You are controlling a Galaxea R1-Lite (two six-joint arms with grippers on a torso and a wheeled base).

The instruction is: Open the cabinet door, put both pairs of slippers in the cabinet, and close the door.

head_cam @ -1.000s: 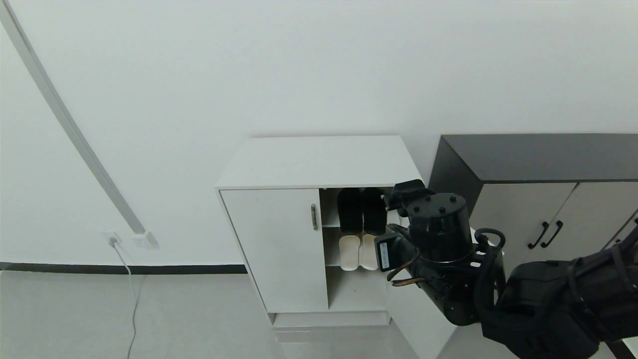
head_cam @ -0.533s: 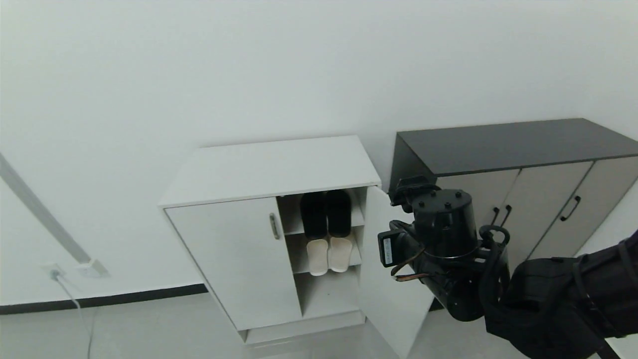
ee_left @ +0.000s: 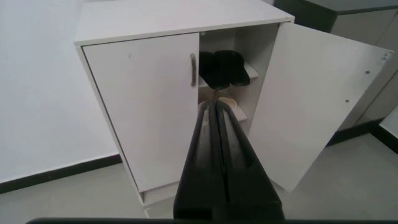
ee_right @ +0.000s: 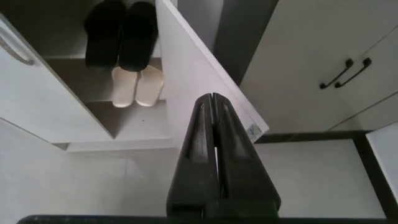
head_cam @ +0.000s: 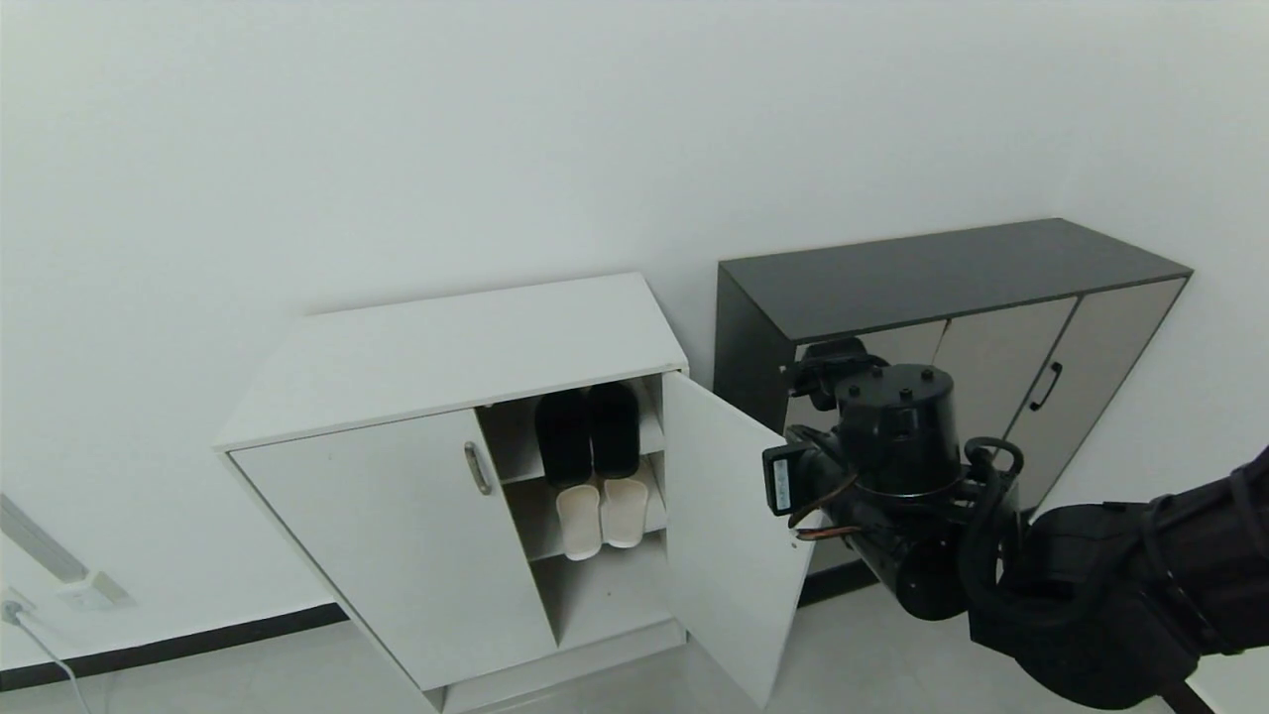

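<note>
The white cabinet [head_cam: 446, 347] has its left door shut and its right door [head_cam: 729, 535] swung wide open. Inside, a black pair of slippers [head_cam: 587, 431] lies on the top shelf. A white pair of slippers [head_cam: 600, 514] lies on the shelf below. My right gripper [ee_right: 213, 98] is shut and empty, close beside the open door [ee_right: 205, 68] near its free edge; whether it touches I cannot tell. It juts past the wrist [head_cam: 813, 369] in the head view. My left gripper [ee_left: 215, 106] is shut and empty, held in front of the cabinet opening, pointing at the slippers [ee_left: 224, 67].
A dark-topped cabinet [head_cam: 942, 268] with grey doors stands against the wall right of the white one, just behind the open door. A wall socket and cable [head_cam: 20, 610] sit low at the far left. Bare grey floor [head_cam: 615, 684] lies before the cabinets.
The whole head picture has shifted, so the camera has moved: both cabinets sit farther left. The open door shows more of its face. My right arm stays beside it.
</note>
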